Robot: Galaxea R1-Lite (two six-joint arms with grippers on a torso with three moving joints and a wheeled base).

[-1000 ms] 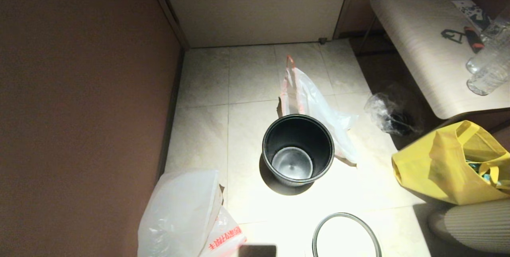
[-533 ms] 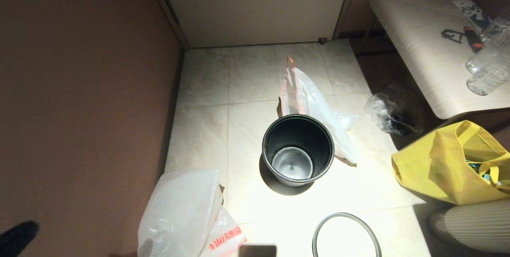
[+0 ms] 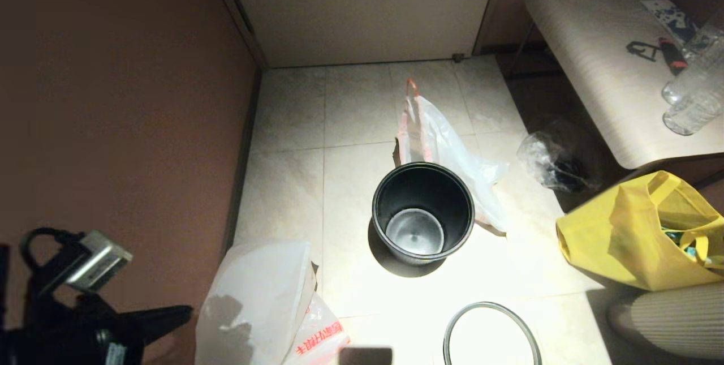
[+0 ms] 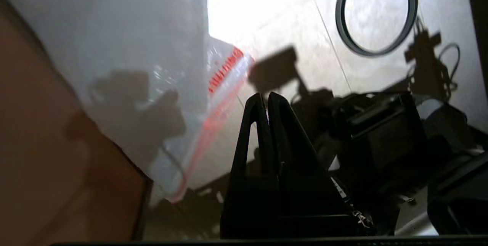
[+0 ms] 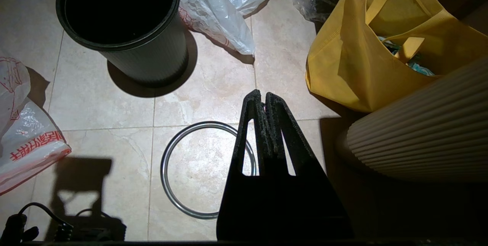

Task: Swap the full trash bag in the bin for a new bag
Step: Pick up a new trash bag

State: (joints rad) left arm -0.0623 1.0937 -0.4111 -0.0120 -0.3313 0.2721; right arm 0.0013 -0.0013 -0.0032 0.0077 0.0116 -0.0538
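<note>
Tiled floor point(image 3: 283, 184): left gripper point(image 4: 265, 99), fingers pressed together, nears the new bag point(image 3: 260, 297); it should spread them wide, pinch one layer near the bin point(image 3: 423, 212)

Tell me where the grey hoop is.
In the head view, the hoop lies flat on the floor at the bottom edge, nearer than the bin and slightly to its right.

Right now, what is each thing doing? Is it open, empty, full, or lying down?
bin: upright, empty, no bag inside.
grey hoop: off the bin, flat on the floor.
full trash bag: out, slumped behind the bin.
new bag: crumpled on the floor, not fitted.
yellow tote bag: open, things inside.
left end effector: shut, empty.
right end effector: shut, empty.
</note>
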